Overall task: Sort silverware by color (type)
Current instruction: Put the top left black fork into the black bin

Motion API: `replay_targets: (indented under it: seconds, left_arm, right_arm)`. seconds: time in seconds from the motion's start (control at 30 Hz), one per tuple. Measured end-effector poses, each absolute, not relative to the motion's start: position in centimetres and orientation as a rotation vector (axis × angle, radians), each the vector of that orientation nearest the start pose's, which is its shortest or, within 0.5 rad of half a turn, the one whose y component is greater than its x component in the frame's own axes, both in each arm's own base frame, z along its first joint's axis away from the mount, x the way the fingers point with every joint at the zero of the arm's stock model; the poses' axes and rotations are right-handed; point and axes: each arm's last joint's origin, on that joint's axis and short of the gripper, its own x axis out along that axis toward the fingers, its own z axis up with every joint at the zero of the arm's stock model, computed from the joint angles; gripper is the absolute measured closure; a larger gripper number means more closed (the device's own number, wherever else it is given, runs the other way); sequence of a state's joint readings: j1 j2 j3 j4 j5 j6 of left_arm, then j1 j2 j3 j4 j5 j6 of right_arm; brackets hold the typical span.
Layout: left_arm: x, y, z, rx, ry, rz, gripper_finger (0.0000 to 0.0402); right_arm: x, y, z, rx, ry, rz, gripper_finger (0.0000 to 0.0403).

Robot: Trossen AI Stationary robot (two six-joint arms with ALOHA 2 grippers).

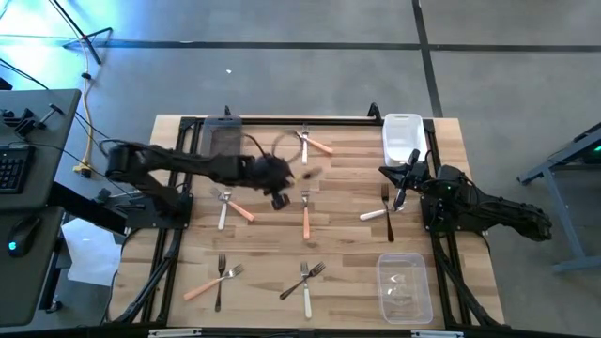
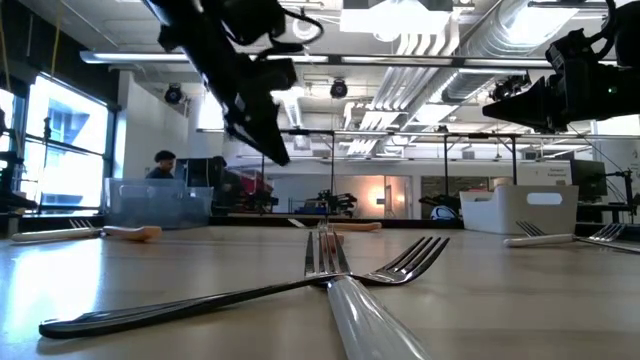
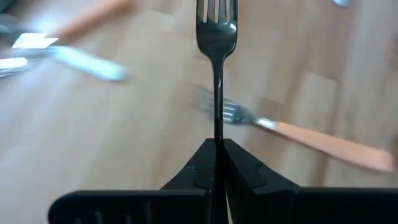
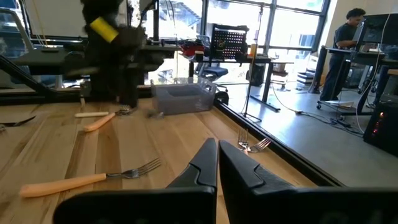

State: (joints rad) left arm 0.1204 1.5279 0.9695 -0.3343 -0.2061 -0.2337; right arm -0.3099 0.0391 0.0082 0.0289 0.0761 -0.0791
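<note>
My left gripper [image 1: 282, 180] hovers over the table's middle, shut on a dark fork [image 3: 217, 37] whose tines point away from the fingers. In the low view it [image 2: 258, 115] hangs well above the tabletop. My right gripper [image 4: 217, 163] is shut and holds nothing; it [image 1: 406, 183] waits near the right edge, beside a white fork [image 1: 374, 213] crossed with a dark one. Other forks lie flat on the wood: an orange fork [image 1: 305, 216], a white and orange pair [image 1: 231, 207], an orange and dark pair [image 1: 216, 279], a dark and white pair [image 1: 306, 278], and two by the far edge [image 1: 312, 143]. My left gripper pinches the dark fork's thin handle [image 3: 217, 127] between its two fingers. The fork runs straight out along the fingers, tines foremost. The handle's rear end is hidden between the fingers [image 3: 249, 165]. The fork is lifted clear of the table.
A grey bin [image 1: 223, 137] stands at the far edge left of centre, a white bin [image 1: 402, 134] at the far right corner, and a clear bin [image 1: 405, 286] at the near right. An orange fork [image 3: 323, 144] lies under my left gripper. People stand in the room beyond.
</note>
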Motion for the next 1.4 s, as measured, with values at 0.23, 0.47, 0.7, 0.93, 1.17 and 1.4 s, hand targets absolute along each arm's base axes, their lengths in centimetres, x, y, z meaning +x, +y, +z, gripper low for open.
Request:
replay_targets:
  seconds: [0.23,0.47,0.7,0.93,1.17,1.4]
  left_arm:
    - [24.9,7.4,25.6,-0.269,0.847,0.701,0.0396]
    - [20.0,10.0,28.0,-0.351,0.765,0.902,0.0396]
    - [16.5,10.3,25.3,-0.422,0.729,1.025,0.0396]
    - [14.8,10.4,23.5,-0.538,0.684,1.066,0.0396]
    - [14.3,11.5,22.9,-0.586,0.739,1.057,0.0396]
    - [14.0,11.9,22.3,-0.627,0.788,1.099,0.0396]
  right_arm:
    - [9.4,-3.2,16.6,-0.077,0.019,-0.385,0.0403]
    - [9.4,-3.2,16.6,-0.077,0.02,-0.385,0.0403]
    - [9.4,-3.2,16.6,-0.078,0.019,-0.385,0.0403]
    - [9.4,-3.2,16.6,-0.077,0.019,-0.385,0.0403]
    - [9.4,-3.2,16.6,-0.077,0.019,-0.385,0.0403]
    - [9.4,-3.2,16.6,-0.077,0.02,-0.385,0.0403]
